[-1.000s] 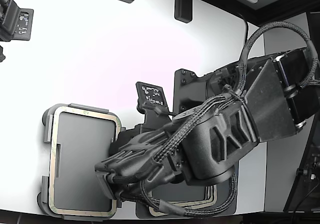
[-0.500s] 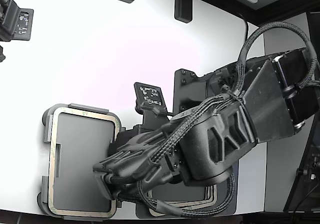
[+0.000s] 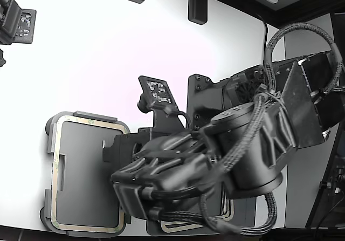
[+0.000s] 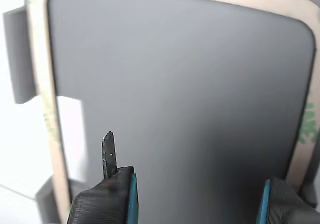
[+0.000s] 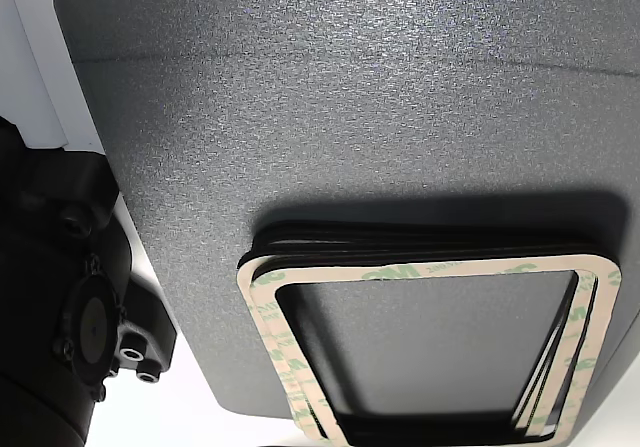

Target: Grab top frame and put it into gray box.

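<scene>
Though arm hides claw (image 4: 197, 199), frame (image 3: 89, 123) in gray box (image 3: 49, 144)

arm (image 3: 242, 144): black ribbed housings | braided black cables | end effector (image 4: 197, 199): blue-edged pads

Glossy white tabletop (image 3: 97, 52) under bright light, dark surroundings at its edge.

one gray box (image 3: 49, 144), several stacked frames (image 5: 262, 289)
</scene>
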You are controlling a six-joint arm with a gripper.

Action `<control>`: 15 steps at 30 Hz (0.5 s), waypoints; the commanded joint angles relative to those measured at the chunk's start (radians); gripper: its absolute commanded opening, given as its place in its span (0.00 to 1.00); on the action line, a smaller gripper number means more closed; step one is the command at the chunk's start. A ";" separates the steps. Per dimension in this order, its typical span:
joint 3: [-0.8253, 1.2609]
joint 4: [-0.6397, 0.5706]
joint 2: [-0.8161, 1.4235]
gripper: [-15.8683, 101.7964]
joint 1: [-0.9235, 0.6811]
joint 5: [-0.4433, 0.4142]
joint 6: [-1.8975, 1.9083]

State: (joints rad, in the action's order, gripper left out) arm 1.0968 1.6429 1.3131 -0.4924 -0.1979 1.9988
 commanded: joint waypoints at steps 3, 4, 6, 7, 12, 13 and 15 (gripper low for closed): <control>0.123 -0.141 0.201 0.98 0.020 -0.216 -0.356; 0.187 -0.198 0.258 0.98 0.032 -0.247 -0.469; 0.299 -0.262 0.371 0.98 0.071 -0.256 -0.730; 0.367 -0.302 0.439 0.98 0.094 -0.253 -0.862; 0.686 -0.511 0.769 0.98 0.235 -0.179 -1.367; 0.716 -0.514 0.807 0.98 0.258 -0.158 -1.427; 0.781 -0.522 0.885 0.98 0.304 -0.117 -1.543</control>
State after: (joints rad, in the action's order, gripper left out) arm 1.7411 1.1520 1.9988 -0.2485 -0.3497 0.9035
